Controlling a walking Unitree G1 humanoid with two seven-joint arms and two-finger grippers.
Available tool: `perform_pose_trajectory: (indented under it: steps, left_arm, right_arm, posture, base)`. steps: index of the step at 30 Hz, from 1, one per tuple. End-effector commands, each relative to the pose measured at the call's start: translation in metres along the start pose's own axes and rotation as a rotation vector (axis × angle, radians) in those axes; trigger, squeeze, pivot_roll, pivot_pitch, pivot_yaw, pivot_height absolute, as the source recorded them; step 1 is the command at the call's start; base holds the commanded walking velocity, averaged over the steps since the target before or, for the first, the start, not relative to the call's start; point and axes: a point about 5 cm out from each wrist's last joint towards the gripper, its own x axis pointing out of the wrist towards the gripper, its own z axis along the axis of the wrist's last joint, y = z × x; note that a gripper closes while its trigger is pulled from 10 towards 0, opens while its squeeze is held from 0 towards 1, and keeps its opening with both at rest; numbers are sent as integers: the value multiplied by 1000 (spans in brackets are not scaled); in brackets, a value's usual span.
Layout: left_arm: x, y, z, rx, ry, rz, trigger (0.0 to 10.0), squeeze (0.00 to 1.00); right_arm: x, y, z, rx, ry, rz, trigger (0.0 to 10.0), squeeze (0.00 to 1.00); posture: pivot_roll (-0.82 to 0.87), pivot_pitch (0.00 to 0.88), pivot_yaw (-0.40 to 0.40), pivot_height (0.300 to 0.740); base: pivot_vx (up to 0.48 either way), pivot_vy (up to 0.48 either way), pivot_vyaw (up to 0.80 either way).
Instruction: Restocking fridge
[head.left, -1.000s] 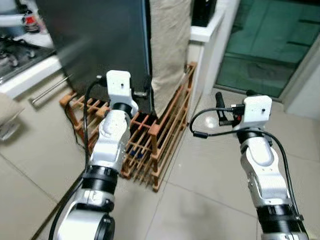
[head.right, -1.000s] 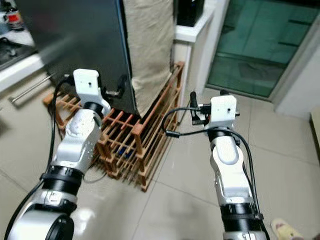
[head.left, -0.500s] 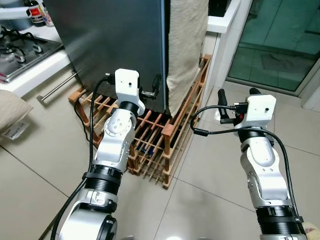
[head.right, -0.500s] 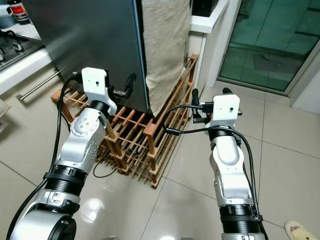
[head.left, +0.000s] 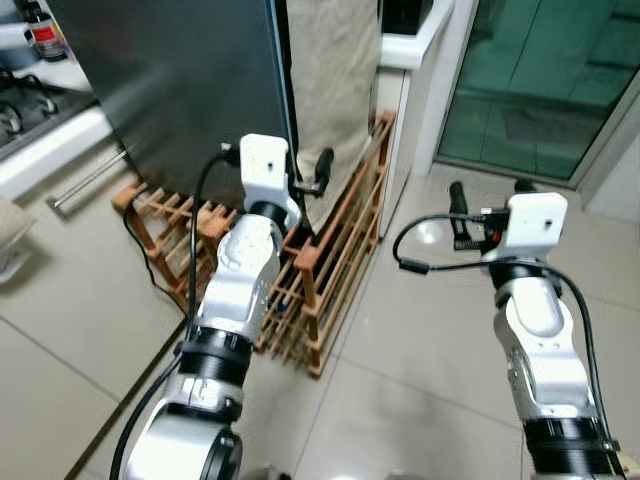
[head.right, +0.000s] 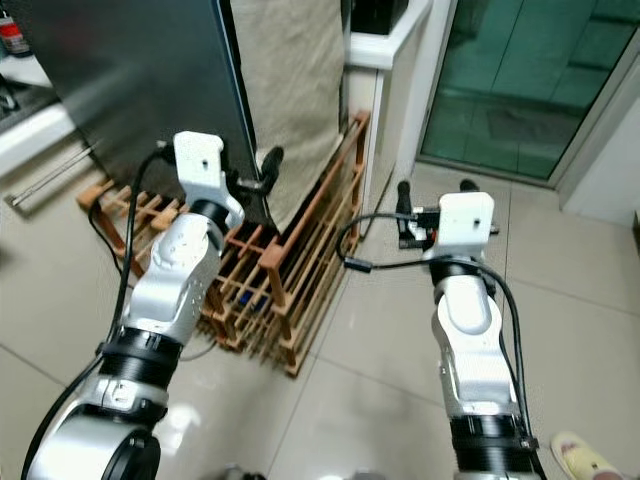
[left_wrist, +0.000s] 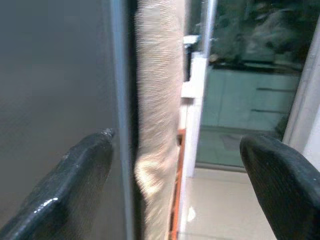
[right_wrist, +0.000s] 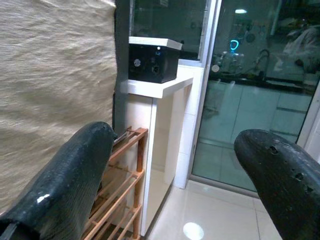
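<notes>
Fridge (head.left: 190, 90): dark, tall, upper left of the head frames, door shut; its right edge is draped by a beige cloth (head.left: 335, 90) hanging at upper centre. Left gripper (head.left: 308, 172): raised at centre frame against the fridge's right edge, fingers spread with nothing between them; the wrist view shows the door edge and cloth lying between the two fingers (left_wrist: 75, 175), a placing that suggests lining up to catch the door edge, as restocking first needs the door opened. Right gripper (head.left: 487, 215): held out at right centre over bare floor, well apart from the fridge, fingers apart and empty, apparently kept free for the load to come. No stock item is visible to handle. Wooden rack (head.left: 330, 270): slatted, orange-brown, on the floor at the fridge's foot, centre left, below the left arm. Floor (head.left: 400, 380): pale glossy tiles with glare. Room: white counter (head.left: 50, 150) with a bar handle at left, hob above it at upper left; white ledge (right_wrist: 160, 85) bearing a black box (right_wrist: 152, 57) beside the cloth; green-tinted glass door (head.left: 530, 80) at upper right.
</notes>
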Motion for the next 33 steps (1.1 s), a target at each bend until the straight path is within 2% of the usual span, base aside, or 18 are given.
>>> perform_pose_trajectory:
  steps: [1,3,7,10,14,24,26,28,29,30,31,32,33]
  left_arm:
    - [-3,13,-9,-27,49,59,10000,0]
    - [-9,21,-19,-75,93,109,10000,0]
    - [-15,23,-25,-61,107,114,10000,0]
    - [-15,17,-22,-30,88,84,10000,0]
    - [-9,4,-4,-3,-14,9,10000,0]
    - [-14,-12,8,-44,-84,-85,10000,0]
    - [-24,-9,12,-55,-102,-86,10000,0]
    - [-41,-2,18,-47,-115,-85,10000,0]
    - [-41,-2,18,-47,-115,-85,10000,0]
    - [-50,2,19,-39,-118,-81,10000,0]
    - [-72,15,17,-31,-97,-42,10000,0]
    - [-72,15,17,-31,-97,-42,10000,0]
    - [-79,20,16,-30,-89,-26,10000,0]
  right_arm:
    - [-1,-1,3,-12,-4,-3,10000,0]
    - [-3,-2,2,-29,0,-1,10000,0]
    - [-5,-6,0,-32,3,-11,10000,0]
    - [-6,-8,-1,-30,6,-14,10000,0]
    - [-4,-6,0,-30,1,-6,10000,0]
    - [-8,-14,20,-78,-97,-49,10000,0]
    - [-18,-16,34,-98,-159,-105,10000,8]
    - [-36,-14,39,-113,-169,-122,10000,4]
    - [-36,-14,39,-113,-169,-122,10000,4]
    - [-43,-14,38,-116,-159,-120,10000,8]
    - [-63,-21,27,-109,-92,-121,10000,12]
    - [-63,-21,27,-109,-92,-121,10000,12]
    - [-68,-23,24,-109,-72,-121,10000,12]
  posture:
    - [-193,47,61,740]
    - [-193,47,58,740]
    - [-191,44,54,740]
    - [-187,40,52,740]
    - [-189,31,55,740]
    - [-195,20,54,740]
    - [-196,7,49,740]
    - [-191,7,43,740]
    - [-191,7,43,740]
    - [-191,7,43,740]
    - [-178,13,32,740]
    - [-178,13,32,740]
    - [-176,13,31,740]
  base:
    - [0,0,0]
    - [0,0,0]
    - [0,0,0]
    - [0,0,0]
    - [240,0,0]
    - [480,0,0]
    - [480,0,0]
    - [480,0,0]
    - [480,0,0]
    - [480,0,0]
    - [480,0,0]
    - [480,0,0]
    - [480,0,0]
